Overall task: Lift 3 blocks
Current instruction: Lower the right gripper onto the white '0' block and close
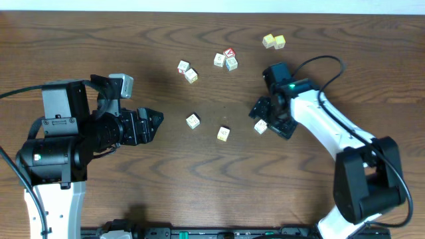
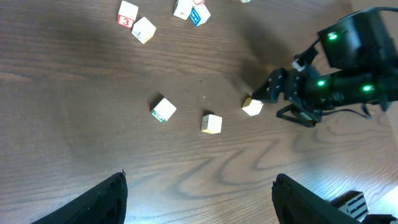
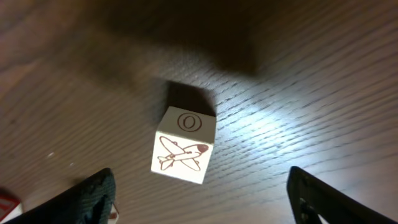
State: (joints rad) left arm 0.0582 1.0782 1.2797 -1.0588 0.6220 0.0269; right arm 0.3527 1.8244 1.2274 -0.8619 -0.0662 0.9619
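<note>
From overhead, three cream blocks (image 1: 192,121) sit in a loose row on the tabletop (image 1: 133,40), the rightmost block (image 1: 260,126) at the right jaws. Left wrist: the left jaws are spread wide, with the blocks well ahead. Right wrist: that block (image 3: 184,144) shows an O and an aeroplane drawing, and sits untouched between parted jaws.

Overhead tally: ten cubes on the table (image 1: 99,40).

- cream-white blocks, mid-table row: three. These are the left-end block (image 1: 192,121), centre block (image 1: 224,133) and right-end block (image 1: 260,126).
- yellow-green cubes (image 1: 268,41): two.
- upper-centre cluster: three. One red-faced cube (image 1: 229,53), one blue-faced cube (image 1: 231,64), one white cube (image 1: 218,60).
- pair beside that cluster: two. One red-marked cube (image 1: 183,67), one pale cube (image 1: 191,76).

Sum check: 3 + 2 + 3 + 2 = 10.

Left wrist view shows seven whole cubes, with two more cut by the top edge. Right wrist view shows one whole cube.

Arms: two — left arm (image 1: 60,139) and right arm (image 1: 332,126). Grippers: two — left gripper (image 2: 199,180) and right gripper (image 3: 199,173), two fingers each.
</note>
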